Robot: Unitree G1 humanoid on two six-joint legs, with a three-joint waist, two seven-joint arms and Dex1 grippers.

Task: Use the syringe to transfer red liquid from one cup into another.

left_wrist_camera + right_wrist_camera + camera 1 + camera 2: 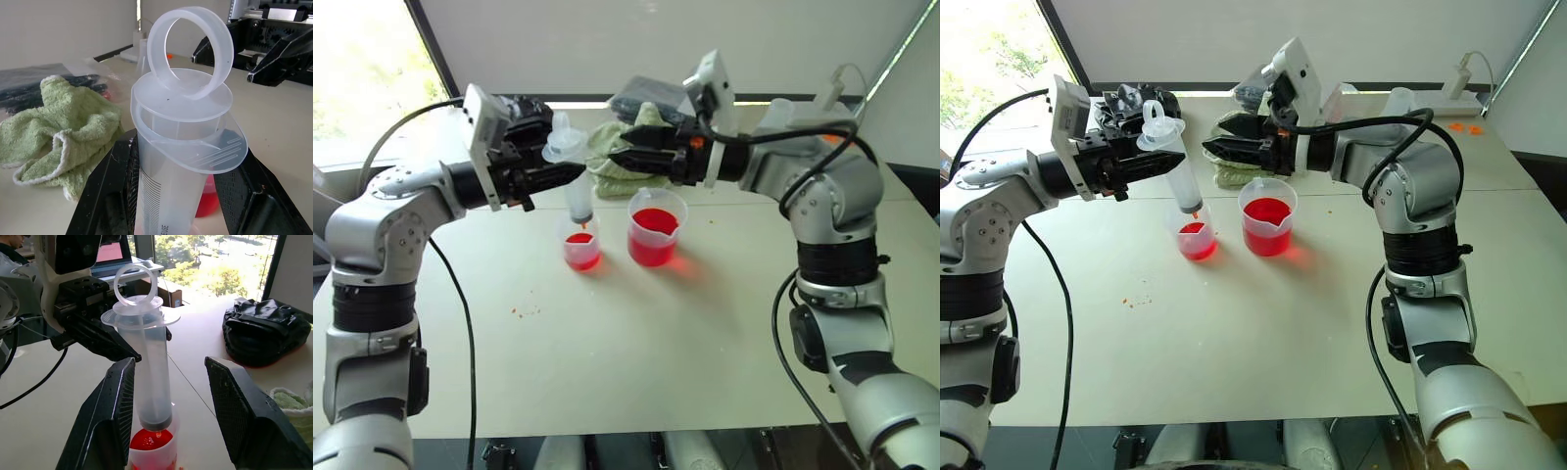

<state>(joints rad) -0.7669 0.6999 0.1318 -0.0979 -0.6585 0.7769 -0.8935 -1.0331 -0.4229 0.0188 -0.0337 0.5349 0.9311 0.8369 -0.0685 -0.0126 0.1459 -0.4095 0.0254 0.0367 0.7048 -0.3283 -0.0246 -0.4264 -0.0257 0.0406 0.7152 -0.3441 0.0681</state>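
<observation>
The syringe hangs upright with its tip just over the small cup, which holds some red liquid. Its white plunger sits pushed down to the flange. My left gripper is shut on the syringe barrel right under the flange. To the right of the small cup stands the wide beaker, about half full of red liquid. My right gripper is open, level and pointing at the syringe top, a short way off and touching nothing. In the right wrist view its fingers frame the syringe.
A crumpled green towel lies just behind the cups, under my right gripper. A black bag sits farther back. A white power strip lies at the far right corner. Small red drops mark the table near the left front.
</observation>
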